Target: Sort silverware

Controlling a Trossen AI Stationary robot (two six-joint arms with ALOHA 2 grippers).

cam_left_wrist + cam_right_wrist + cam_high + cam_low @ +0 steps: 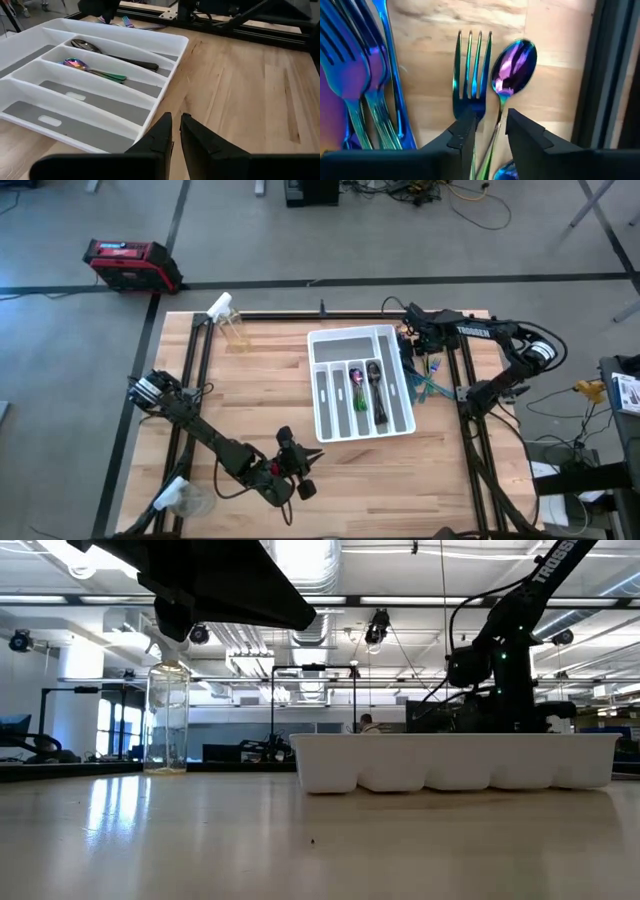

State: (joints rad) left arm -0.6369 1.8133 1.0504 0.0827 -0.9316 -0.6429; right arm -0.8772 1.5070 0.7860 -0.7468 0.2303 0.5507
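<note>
R hand [490, 131] over iridescent metal fork [470, 75] & spoon [512, 67], wood table [555, 75].

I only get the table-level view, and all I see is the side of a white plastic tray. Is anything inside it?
Observer: Yes. The left wrist view shows a dark metal spoon in one compartment and an iridescent teal-purple spoon in the next.
Operator: Where's the rest?
Observer: Loose on the wooden table beside the white tray: an iridescent fork, a second iridescent spoon and more.
Operator: Is an arm there?
Observer: The right gripper is open over that fork and spoon; the left gripper waits slightly open, short of the tray.
</note>
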